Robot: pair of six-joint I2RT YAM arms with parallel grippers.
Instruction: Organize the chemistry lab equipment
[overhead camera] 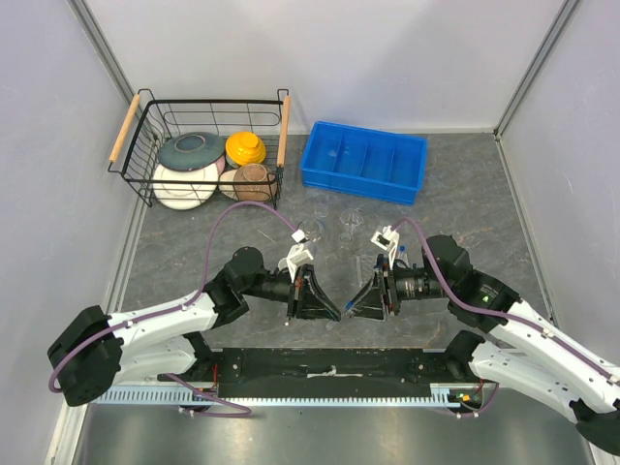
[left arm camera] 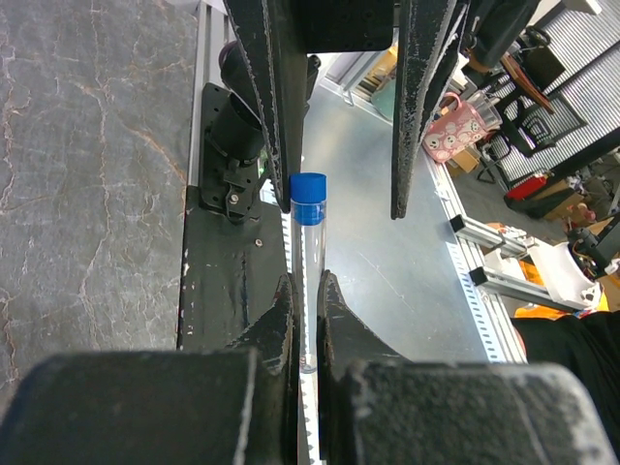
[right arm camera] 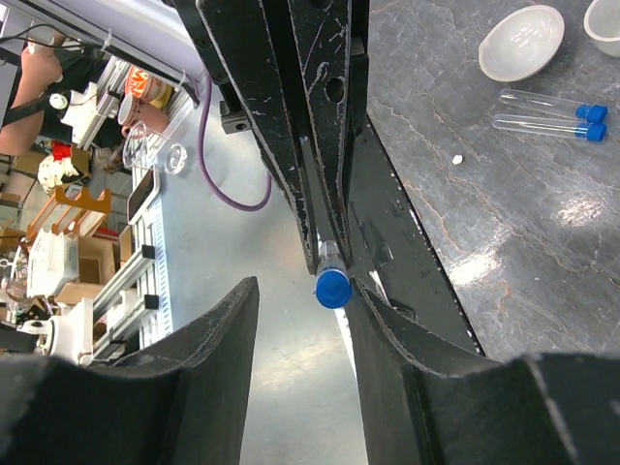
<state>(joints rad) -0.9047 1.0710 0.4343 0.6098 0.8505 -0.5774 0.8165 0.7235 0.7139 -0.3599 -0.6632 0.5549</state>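
My left claw (left arm camera: 306,291) was clamped shut on the blue-capped tube (left arm camera: 311,242), held in mid-air, and my right claw (right arm camera: 304,289) stood half open astride its capped end, gripping nothing, so I judged I should centre it, close firmly, then release left.

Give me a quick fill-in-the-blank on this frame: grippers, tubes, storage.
1. The left gripper is shut on a tube with a ____ cap.
2. The right gripper has its jaws ____, one on either side of that cap.
3. In the right wrist view, ____ more tubes lie on the table.
4. The bowls sit in the wire ____.

Missing: blue; open; two; basket
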